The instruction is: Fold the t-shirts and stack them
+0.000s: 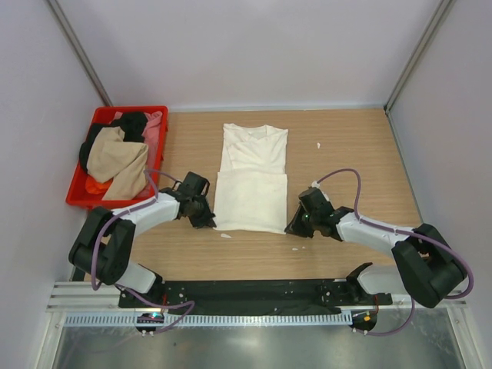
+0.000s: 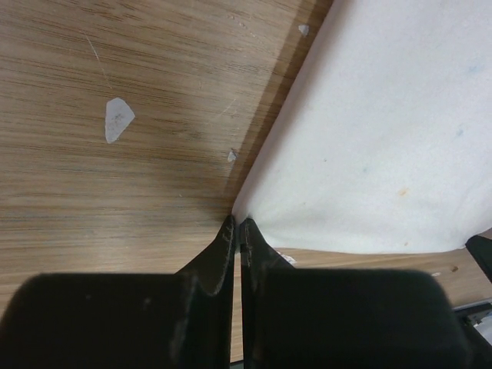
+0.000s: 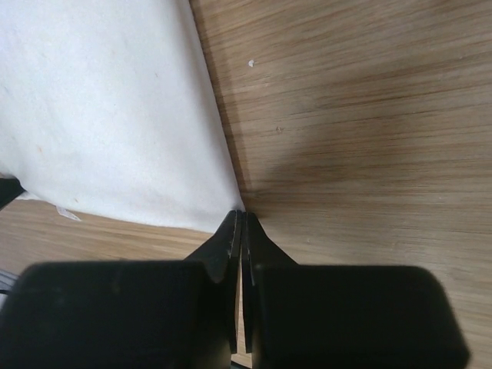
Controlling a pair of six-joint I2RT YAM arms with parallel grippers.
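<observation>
A cream t-shirt lies flat mid-table, its sides folded in and its near half doubled over. My left gripper is shut on its near left corner. In the left wrist view the cloth ends right at the closed fingertips. My right gripper is shut on the near right corner. In the right wrist view the cloth meets the closed tips. Both corners sit low, at the table. Tan, black, pink and orange shirts lie heaped in the crate.
The red plastic crate stands at the far left of the wooden table. Small white scraps lie on the wood, one near the left gripper. White walls close in the back and sides.
</observation>
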